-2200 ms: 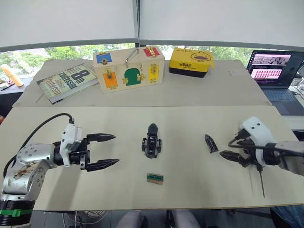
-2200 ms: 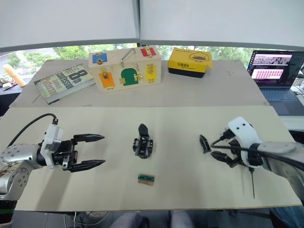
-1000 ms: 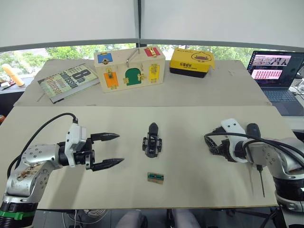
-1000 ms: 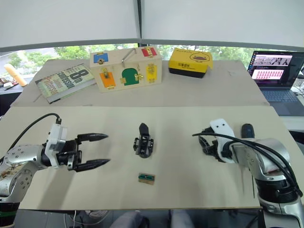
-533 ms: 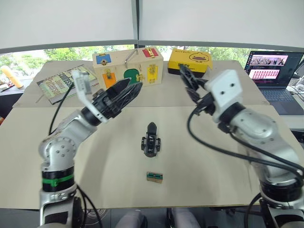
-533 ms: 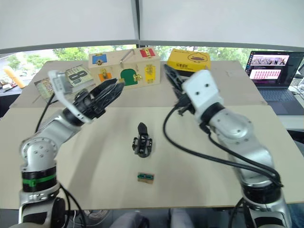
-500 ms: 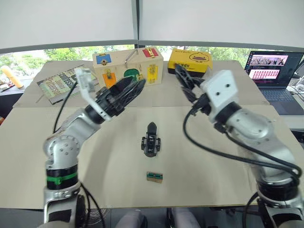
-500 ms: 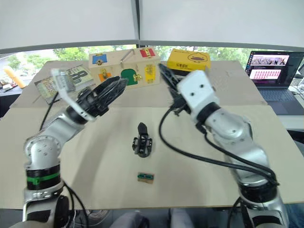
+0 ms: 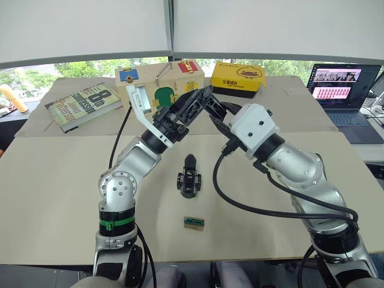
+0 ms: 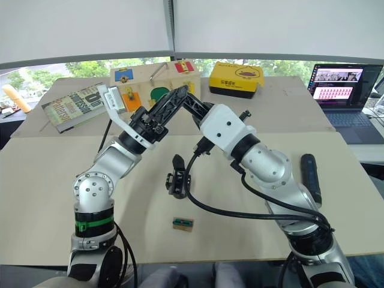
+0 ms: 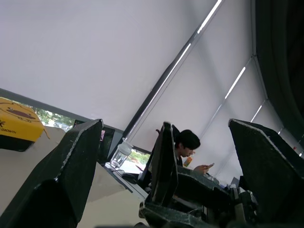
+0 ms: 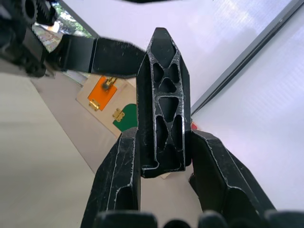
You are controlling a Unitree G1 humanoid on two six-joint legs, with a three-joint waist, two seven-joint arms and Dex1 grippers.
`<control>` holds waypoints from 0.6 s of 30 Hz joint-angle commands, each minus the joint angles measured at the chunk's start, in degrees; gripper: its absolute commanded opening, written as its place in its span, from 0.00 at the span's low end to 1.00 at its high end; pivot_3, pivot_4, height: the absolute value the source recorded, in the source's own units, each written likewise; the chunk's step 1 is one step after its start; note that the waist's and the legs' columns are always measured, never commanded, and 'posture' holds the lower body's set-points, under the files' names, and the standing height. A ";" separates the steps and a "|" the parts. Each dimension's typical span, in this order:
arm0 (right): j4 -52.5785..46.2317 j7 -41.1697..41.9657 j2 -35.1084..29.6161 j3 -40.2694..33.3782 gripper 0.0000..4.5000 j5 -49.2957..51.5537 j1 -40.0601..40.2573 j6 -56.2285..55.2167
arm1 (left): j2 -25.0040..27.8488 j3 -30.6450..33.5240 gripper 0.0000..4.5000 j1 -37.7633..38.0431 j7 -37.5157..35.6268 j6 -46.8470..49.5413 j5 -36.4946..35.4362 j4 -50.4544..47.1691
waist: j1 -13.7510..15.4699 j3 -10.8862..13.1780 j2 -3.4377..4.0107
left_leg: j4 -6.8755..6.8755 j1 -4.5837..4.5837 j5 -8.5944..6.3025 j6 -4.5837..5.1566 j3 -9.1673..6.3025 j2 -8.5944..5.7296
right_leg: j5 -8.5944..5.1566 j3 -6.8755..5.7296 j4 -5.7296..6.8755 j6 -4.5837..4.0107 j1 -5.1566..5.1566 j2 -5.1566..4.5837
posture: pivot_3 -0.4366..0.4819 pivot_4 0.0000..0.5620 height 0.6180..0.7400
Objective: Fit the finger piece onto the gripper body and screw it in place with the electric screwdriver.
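Right hand point(image 12: 159, 156) clamped on finger piece point(image 12: 161, 99), raised at upper centre of frame. Left hand point(image 11: 161, 166) spread, empty, tips just beside it. Gripper body point(image 9: 189, 177) mid-frame on worktop point(image 9: 54, 174); electric screwdriver point(image 10: 309, 170) at right. Handover likely: left closes squarely on piece before right lets go.
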 commanded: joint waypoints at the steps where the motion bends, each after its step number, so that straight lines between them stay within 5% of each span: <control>1: -1.59 0.50 0.68 -0.69 0.25 -1.61 -0.11 -1.60 | -0.40 0.03 0.60 -0.12 0.25 -1.05 -1.07 -2.64 | 0.00 0.00 0.00 | 0.00 0.00 0.00 0.00 0.00 0.00 | 0.00 0.01 0.00 0.00 0.00 0.00 | 0.48 0.27 1.00; 7: -1.59 1.06 1.63 -1.11 0.25 -3.01 0.23 -1.34 | -1.27 -0.53 0.00 0.59 0.77 -0.76 -1.22 -3.05 | 0.04 0.00 0.00 | 0.00 0.00 0.00 0.00 0.00 -0.02 | 0.00 0.01 -0.01 0.00 0.01 0.00 | 0.48 0.27 1.00; 17: -1.72 1.87 2.12 -2.46 0.25 -3.80 0.62 -1.16 | -3.58 1.41 0.00 0.02 2.90 -1.78 -4.60 -2.55 | 0.05 0.00 -0.01 | 0.00 0.00 0.00 0.00 0.00 -0.01 | 0.00 0.03 -0.01 0.00 0.00 0.00 | 0.48 0.27 1.00; 18: -2.23 2.50 2.94 -3.91 0.36 -1.59 0.83 -0.42 | -3.70 1.83 0.00 -0.35 2.94 -2.15 -4.77 -2.34 | 0.05 0.01 -0.01 | 0.00 0.00 0.00 0.00 0.00 -0.01 | 0.00 0.03 -0.01 0.00 0.00 0.00 | 0.48 0.27 1.00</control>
